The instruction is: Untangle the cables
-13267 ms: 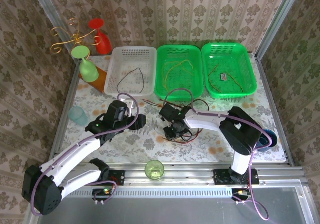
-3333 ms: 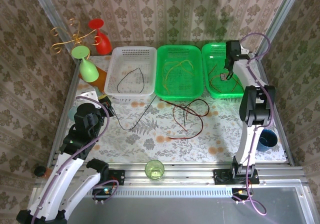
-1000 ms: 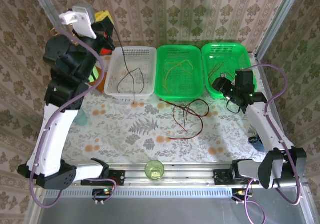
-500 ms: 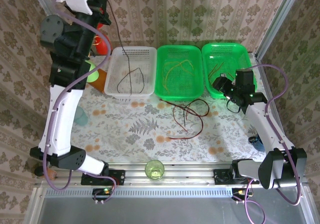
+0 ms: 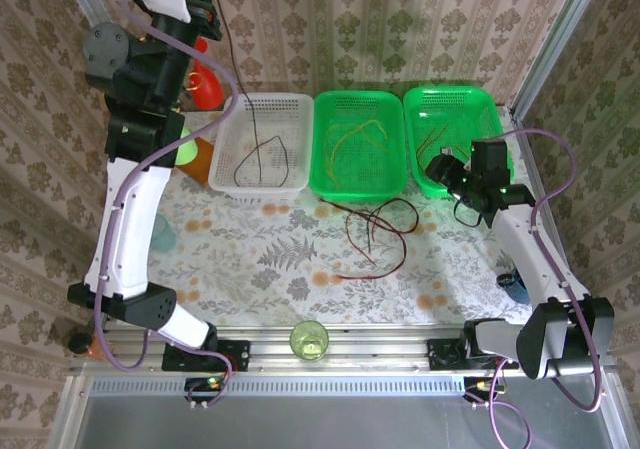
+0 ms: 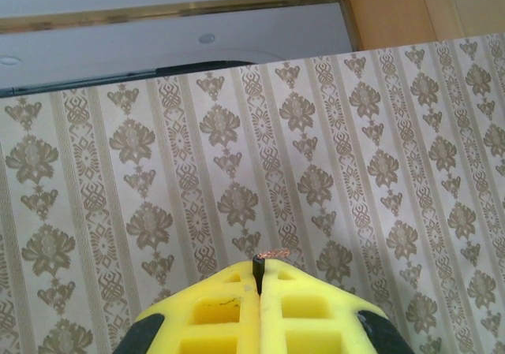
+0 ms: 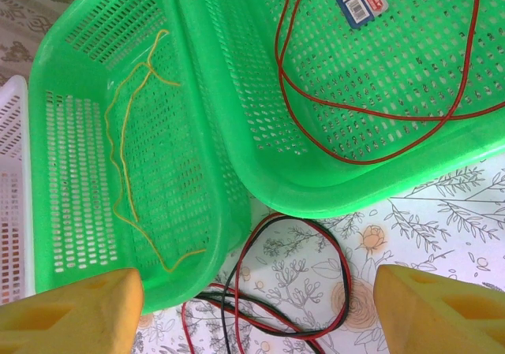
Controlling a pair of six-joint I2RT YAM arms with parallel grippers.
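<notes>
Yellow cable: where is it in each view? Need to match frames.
Top external: yellow cable in the middle green basket, back centre.
Right wrist: yellow cable left of frame, in that basket.
Left wrist: faces wallpaper, left gripper pinching a black cable end.
Shared landmark: red-and-black cable loop on the table before that basket.

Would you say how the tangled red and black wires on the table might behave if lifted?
Probably floppy: the thin red and black wires lie in loose loops. Likely light, being so thin. Since they cross, lifting one may drag the others along.
</notes>
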